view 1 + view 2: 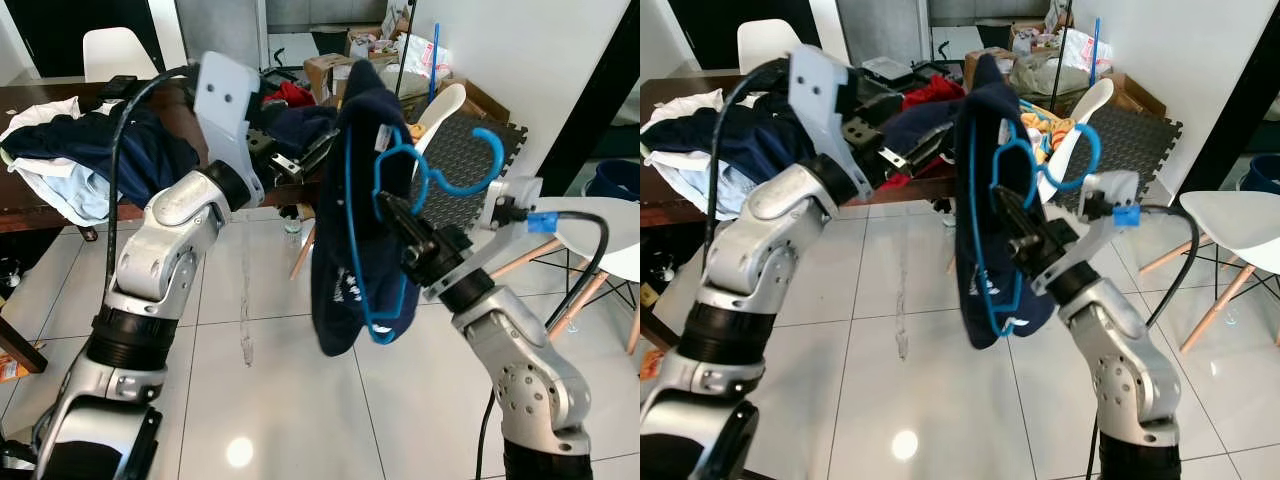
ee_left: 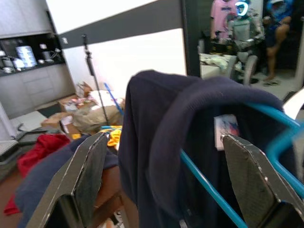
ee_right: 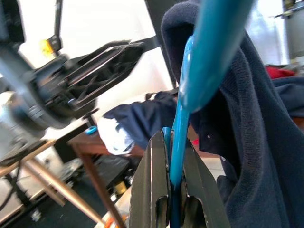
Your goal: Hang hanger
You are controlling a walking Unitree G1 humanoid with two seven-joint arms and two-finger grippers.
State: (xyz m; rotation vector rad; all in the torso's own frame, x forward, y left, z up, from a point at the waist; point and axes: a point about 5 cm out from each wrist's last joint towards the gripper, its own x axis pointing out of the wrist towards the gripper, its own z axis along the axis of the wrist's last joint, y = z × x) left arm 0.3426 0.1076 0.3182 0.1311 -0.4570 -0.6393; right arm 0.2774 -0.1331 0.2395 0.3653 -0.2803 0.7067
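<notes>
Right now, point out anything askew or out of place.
The navy garment sits lopsided on the blue hanger, bunched to one side, with much of the frame bare. The right gripper pinches the hanger; the left gripper is open beside the garment. Clothes are heaped on the table.

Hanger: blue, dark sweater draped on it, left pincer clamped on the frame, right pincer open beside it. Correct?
Sides are swapped. The right pincer is clamped on the blue hanger, as the right wrist view shows. The left pincer is open, its fingers either side of the dark sweater without gripping.
</notes>
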